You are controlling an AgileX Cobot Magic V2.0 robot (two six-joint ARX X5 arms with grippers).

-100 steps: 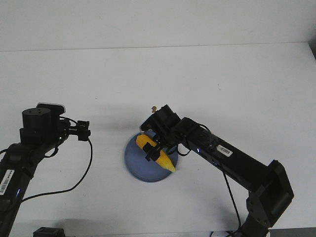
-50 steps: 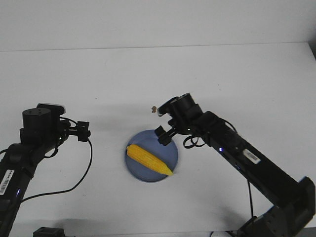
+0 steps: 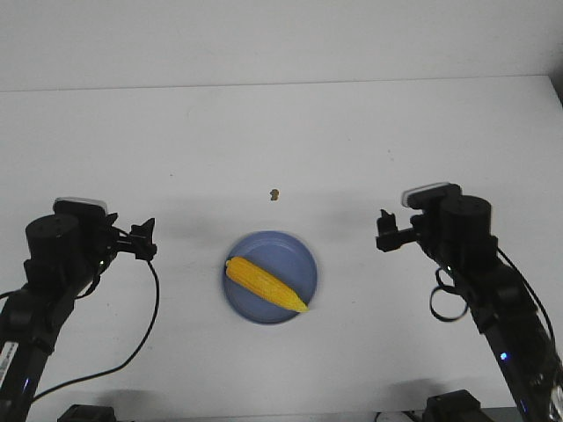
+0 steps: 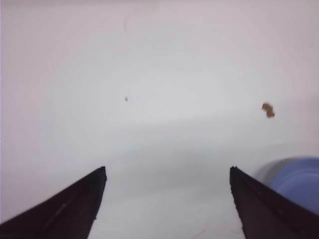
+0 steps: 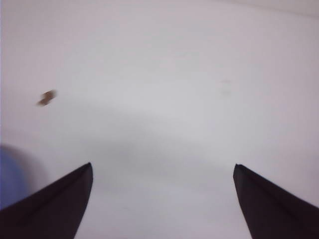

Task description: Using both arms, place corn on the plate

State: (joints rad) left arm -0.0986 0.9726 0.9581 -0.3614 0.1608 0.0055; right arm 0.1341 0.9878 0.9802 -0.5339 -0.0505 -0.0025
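The corn [image 3: 266,284] lies on the plate [image 3: 299,256], slanting across it with its pointy end toward the right arm's side. The plate sits on the white table [image 3: 281,141], between the two arms. A tiny brown speck [image 3: 274,193] lies on the table just past the plate.

The left claw [image 4: 167,204] is wide open and holds nothing. A bit of the blue plate shows beside one finger [image 4: 269,209]. The right claw [image 5: 162,199] is wide open too and holds nothing. Both arms sit well apart from the plate, one on each side.
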